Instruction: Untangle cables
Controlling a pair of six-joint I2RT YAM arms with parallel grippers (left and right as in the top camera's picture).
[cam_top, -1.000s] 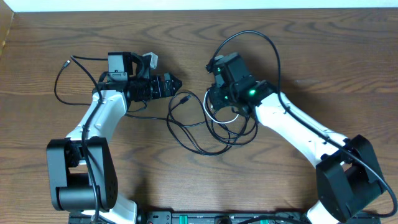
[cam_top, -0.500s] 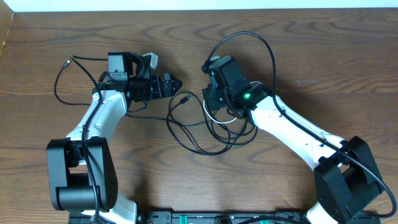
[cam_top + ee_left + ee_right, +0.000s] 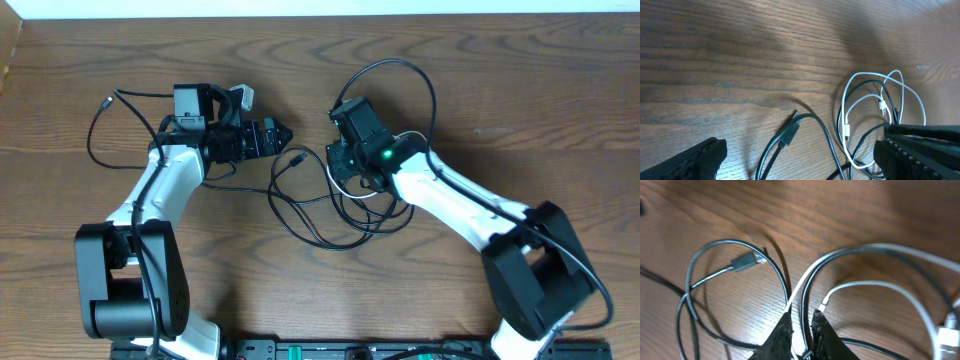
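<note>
Cables (image 3: 350,205): tangled loops lie on the table (image 3: 500,100) between the arms, with black strands crossing the white cable (image 3: 875,284).
Right end effector (image 3: 802,330): fingertips nearly together above the white cable, probably to draw it clear of the black loops. It is not pinching the cable yet.
Left end effector (image 3: 800,160): spread wide, facing a black plug (image 3: 789,132), likely ready to take it.

No words, brand marks, numbers or signs can be read in any view: none on the cables (image 3: 789,132), and none on the table (image 3: 500,100).
</note>
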